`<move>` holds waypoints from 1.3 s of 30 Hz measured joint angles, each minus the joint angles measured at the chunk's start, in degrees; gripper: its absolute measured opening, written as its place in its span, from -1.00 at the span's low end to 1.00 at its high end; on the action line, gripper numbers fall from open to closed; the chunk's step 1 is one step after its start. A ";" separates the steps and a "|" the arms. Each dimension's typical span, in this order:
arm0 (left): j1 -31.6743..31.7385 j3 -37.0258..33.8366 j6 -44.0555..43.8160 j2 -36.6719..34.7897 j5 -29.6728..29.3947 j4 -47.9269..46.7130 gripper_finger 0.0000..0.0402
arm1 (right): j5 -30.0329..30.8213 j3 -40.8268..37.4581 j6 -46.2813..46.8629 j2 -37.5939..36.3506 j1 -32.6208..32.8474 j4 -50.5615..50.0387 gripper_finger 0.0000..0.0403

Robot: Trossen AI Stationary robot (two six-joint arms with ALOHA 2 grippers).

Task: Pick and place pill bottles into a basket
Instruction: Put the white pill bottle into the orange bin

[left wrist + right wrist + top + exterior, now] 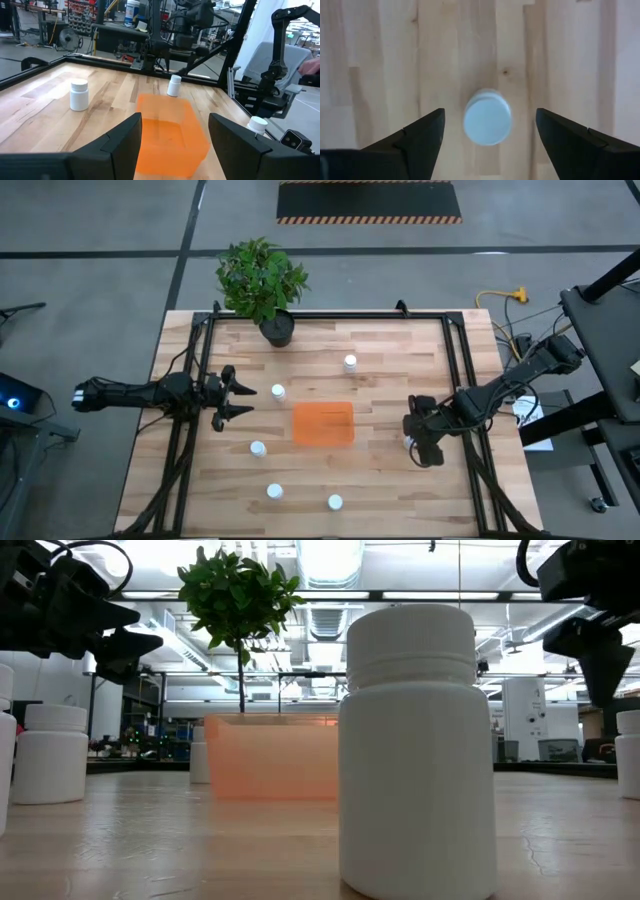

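The orange basket (323,424) rests on its base in the middle of the wooden table. Several white pill bottles stand upright around it: far (350,362), far left (278,391), near left (258,448), and two near the front edge (274,491) (335,502). My right gripper (424,442) is open and points down, above a bottle (487,116) right of the basket. Its fingers stand either side of the cap without touching it. My left gripper (237,397) is open and empty. It hangs level left of the basket (170,132) and points toward it.
A potted plant (263,280) stands at the table's far edge, left of centre. Black frame rails (196,380) (462,370) run along the table's left and right sides. In the low view one bottle (418,750) stands close in front of the basket (275,755).
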 joint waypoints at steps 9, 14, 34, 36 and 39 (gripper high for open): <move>0.01 0.01 0.01 0.00 0.01 0.01 0.06 | 1.07 0.00 -2.04 0.00 0.00 0.22 0.47; 0.01 0.01 0.01 0.00 0.02 0.00 0.06 | 1.10 -0.62 -2.34 0.00 0.00 0.53 0.45; 0.00 -0.01 0.00 0.00 0.00 0.01 0.06 | -2.02 -5.70 -1.82 0.04 0.00 6.25 0.33; 0.00 0.01 0.00 0.00 0.01 0.00 0.06 | -2.40 -5.84 -1.87 0.04 0.00 6.32 0.29; 0.01 0.01 0.00 0.00 0.00 -0.01 0.06 | -2.42 -5.98 -1.85 0.04 0.00 6.35 0.21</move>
